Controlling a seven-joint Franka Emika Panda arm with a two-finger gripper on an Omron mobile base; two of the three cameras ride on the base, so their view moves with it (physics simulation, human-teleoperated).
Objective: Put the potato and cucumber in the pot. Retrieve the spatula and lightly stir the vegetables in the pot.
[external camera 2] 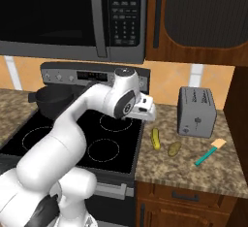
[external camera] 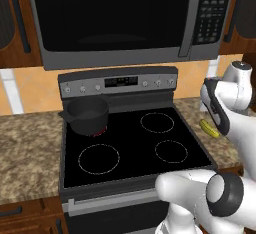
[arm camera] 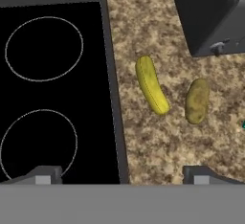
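— Three views, and they split the scene between them. Starting at the left: what does the left base view give that the others lack?

— It gives the pot (external camera: 87, 115) whole, dark grey and straight-sided, sitting on the rear left burner of the stove (external camera: 135, 148) with its short handle pointing left. On the granite counter (external camera: 25, 148) at the right of the stove it catches the cucumber (external camera: 209, 128) as a small yellow-green piece partly behind the white arm.

— And the right base view?

— There the pot (external camera 2: 51, 100) is half hidden behind the arm, but the counter right of the stove is laid open. The cucumber (external camera 2: 155, 138) lies just beside the stove's edge, the potato (external camera 2: 174, 148) near it on its right, not touching. Further right lies the spatula (external camera 2: 209, 152), a slim teal handle with a pale blade, in front of a silver toaster (external camera 2: 196, 111).

— How do the vegetables look close up?

— The hand view looks down on them. The cucumber (arm camera: 151, 85) is elongated and yellow-green; the potato (arm camera: 197, 101) is a small olive-brown oval with a mottled skin. A gap of counter separates them.

— And the gripper (arm camera: 124, 176)?

— Its two dark fingertips (arm camera: 44, 175) stand far apart at the bottom of the hand view, spread wide, with nothing between them. It hangs above the counter's edge, near the cucumber.
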